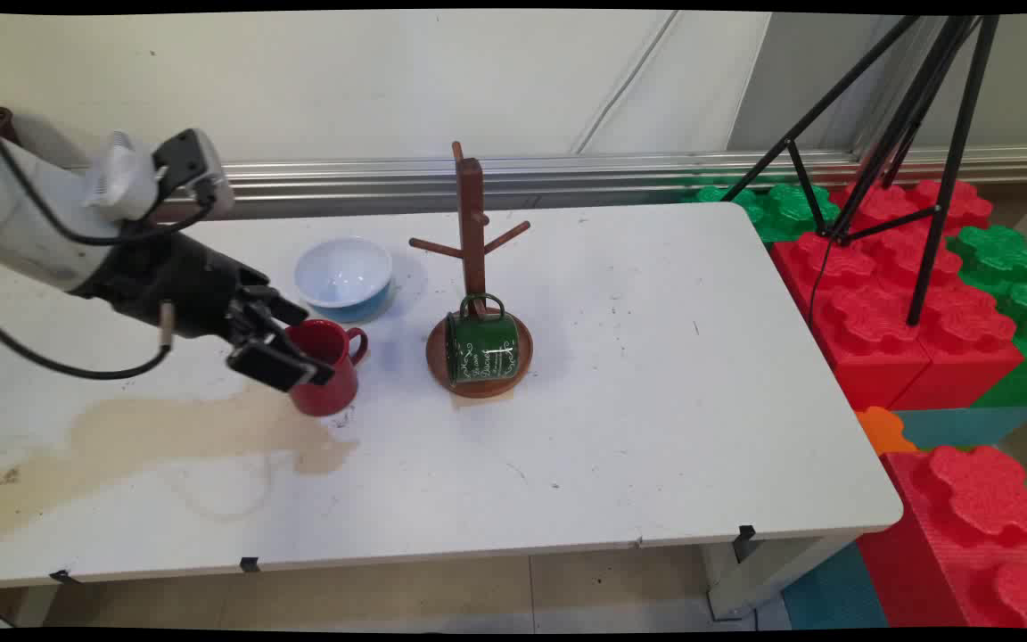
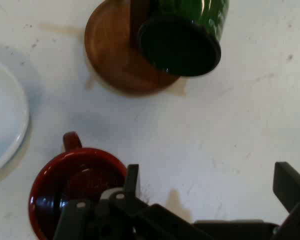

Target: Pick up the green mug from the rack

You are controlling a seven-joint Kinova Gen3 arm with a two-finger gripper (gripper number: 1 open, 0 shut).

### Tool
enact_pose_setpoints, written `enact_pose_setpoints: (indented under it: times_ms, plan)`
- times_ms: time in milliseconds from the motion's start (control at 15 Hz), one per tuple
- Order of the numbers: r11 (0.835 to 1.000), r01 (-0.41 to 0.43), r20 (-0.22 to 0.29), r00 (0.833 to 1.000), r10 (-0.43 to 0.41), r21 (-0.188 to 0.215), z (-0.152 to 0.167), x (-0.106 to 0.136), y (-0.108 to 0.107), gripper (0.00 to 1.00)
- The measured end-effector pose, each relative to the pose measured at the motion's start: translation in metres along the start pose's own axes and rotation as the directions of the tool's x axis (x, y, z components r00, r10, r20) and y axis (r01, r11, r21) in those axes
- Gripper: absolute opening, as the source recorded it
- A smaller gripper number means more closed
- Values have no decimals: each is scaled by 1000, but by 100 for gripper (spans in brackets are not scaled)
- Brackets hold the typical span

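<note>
- The black gripper (image 1: 286, 343) reaches in from the left, low over the white table (image 1: 656, 428), with its fingers spread apart and clamped on nothing.
- In the hand view one finger (image 2: 132, 182) sits at the rim of the red mug (image 2: 65, 175), over its opening, and the other finger (image 2: 290, 187) stands well away over bare tabletop.
- The red mug (image 1: 326, 370) stands upright, its handle turned toward the wooden stand.
- Just behind the mug sits a bowl (image 1: 344, 276), white inside and blue outside.
- To the mug's right stands a wooden mug tree (image 1: 473, 241) with a round base and pegs.
- A green mug (image 1: 480, 343) lies on its side on that base, handle up against the post; it bears white lettering, too small to read.
- In the hand view the green mug (image 2: 185, 35) shows its dark mouth over the wooden base (image 2: 112, 55).
- A tan stain (image 1: 139, 437) spreads over the table to the left of the red mug and nearer the front edge.
- Black cables (image 1: 50, 357) hang from the arm.
- Beyond the table's right end lie big red and green foam blocks (image 1: 915, 294), with a black tripod (image 1: 915, 125) standing on them.
</note>
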State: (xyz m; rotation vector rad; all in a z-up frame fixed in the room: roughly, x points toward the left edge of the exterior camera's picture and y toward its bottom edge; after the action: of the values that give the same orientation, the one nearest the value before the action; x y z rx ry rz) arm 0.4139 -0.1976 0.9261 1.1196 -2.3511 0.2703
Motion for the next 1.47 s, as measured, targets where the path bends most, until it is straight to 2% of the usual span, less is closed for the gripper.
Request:
enact_pose_setpoints:
  times_ms: [533, 1067, 1467]
  plan:
    - [990, 137, -46, 989, -139, -36, 53, 19, 6, 100]
    - [975, 210, -93, 972, -216, -73, 90, 33, 12, 100]
    - [967, 241, -111, 962, -249, -79, 117, 40, 13, 100]
